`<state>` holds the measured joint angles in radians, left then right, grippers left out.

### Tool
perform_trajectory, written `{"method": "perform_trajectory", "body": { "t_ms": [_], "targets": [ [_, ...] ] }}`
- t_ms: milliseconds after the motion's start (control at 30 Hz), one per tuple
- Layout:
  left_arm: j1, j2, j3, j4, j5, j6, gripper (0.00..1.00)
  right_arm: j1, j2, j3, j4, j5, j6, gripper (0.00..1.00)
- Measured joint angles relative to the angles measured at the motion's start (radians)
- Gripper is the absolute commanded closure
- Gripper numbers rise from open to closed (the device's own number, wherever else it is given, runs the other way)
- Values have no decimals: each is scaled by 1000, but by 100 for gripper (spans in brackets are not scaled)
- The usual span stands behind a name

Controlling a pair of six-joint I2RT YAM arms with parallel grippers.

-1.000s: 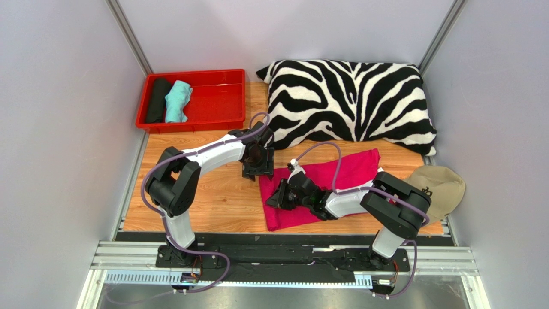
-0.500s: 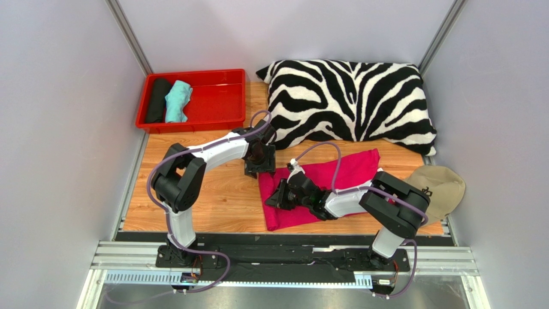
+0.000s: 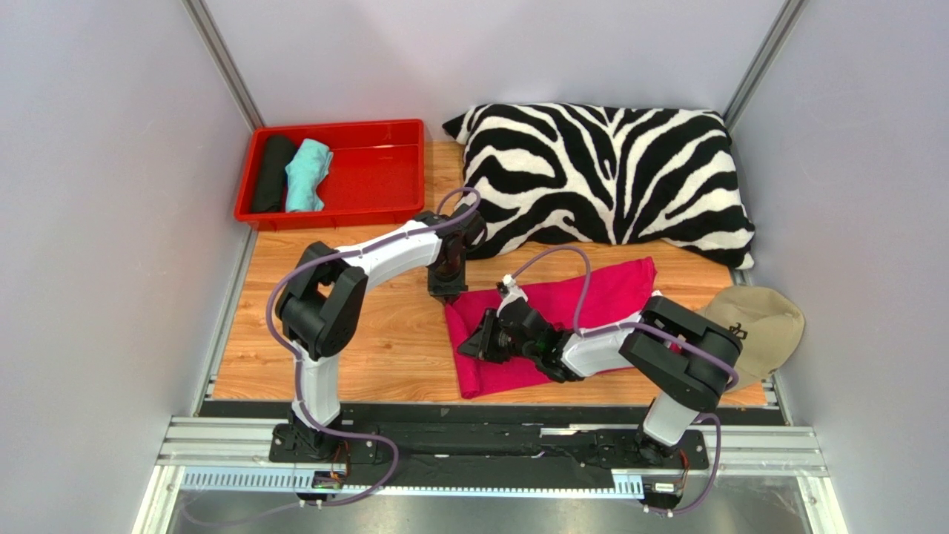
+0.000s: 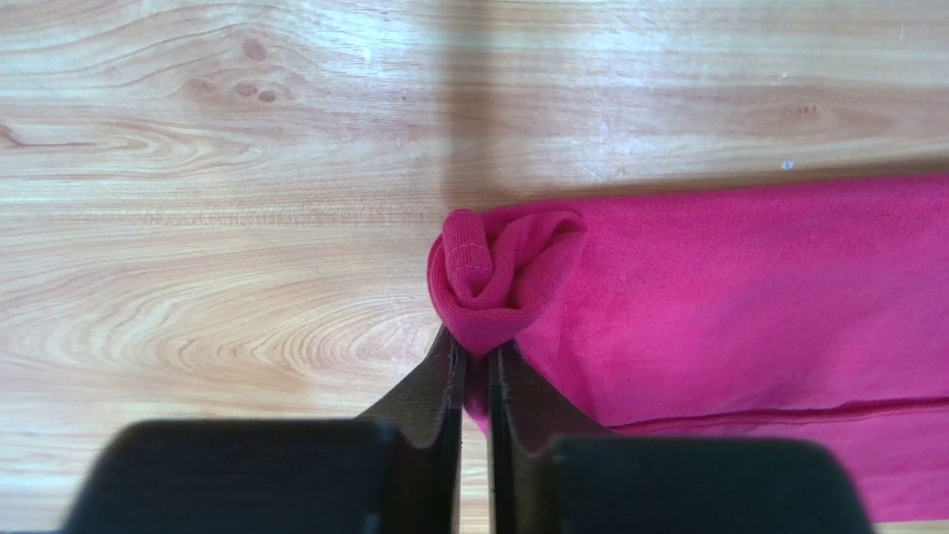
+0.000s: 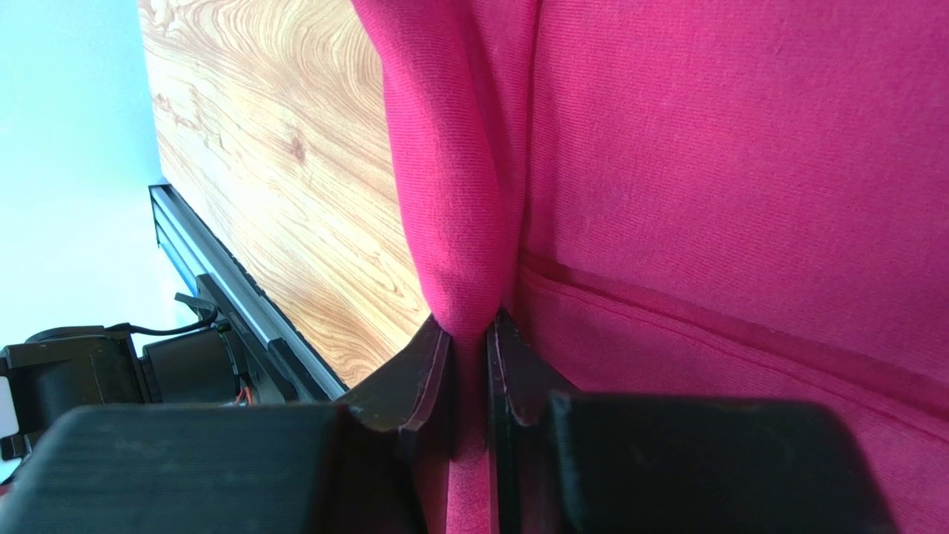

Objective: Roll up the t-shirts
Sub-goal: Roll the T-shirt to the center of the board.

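Wood-grain surface point(image 3: 368, 334) lay under both arms. On it, the left gripper point(image 4: 473, 354) was pinching a curled corner of the hot-pink t-shirt point(image 4: 724, 278), while the right gripper point(image 5: 470, 334) was clamped on a raised fold along the shirt's left edge. Far left, the black roll point(image 3: 271, 172) and mint-green roll point(image 3: 306, 175) lay side by side in a red tray point(image 3: 384, 167).

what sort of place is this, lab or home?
Likely a lab test cell: plain grey walls close around a small wooden tabletop, two arms bolted to a metal rail, staged props like the zebra-striped pillow and red plastic tray.
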<state>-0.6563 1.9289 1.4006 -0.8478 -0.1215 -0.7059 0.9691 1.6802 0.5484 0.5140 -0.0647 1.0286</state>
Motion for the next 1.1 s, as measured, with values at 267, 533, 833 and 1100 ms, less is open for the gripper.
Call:
{"method": "perform_trajectory", "body": {
  "t_ms": [267, 533, 833, 1100],
  "targets": [
    [-48, 49, 117, -109, -43, 19, 100, 31, 0, 1, -4, 55, -3, 69],
    [-63, 114, 205, -224, -87, 9, 100, 76, -56, 23, -108, 143, -29, 45],
    [-87, 177, 258, -294, -129, -11, 100, 121, -180, 52, -346, 292, -89, 44],
    [-90, 177, 264, -309, -129, -14, 100, 137, -168, 175, -413, 323, -208, 43]
  ]
}}
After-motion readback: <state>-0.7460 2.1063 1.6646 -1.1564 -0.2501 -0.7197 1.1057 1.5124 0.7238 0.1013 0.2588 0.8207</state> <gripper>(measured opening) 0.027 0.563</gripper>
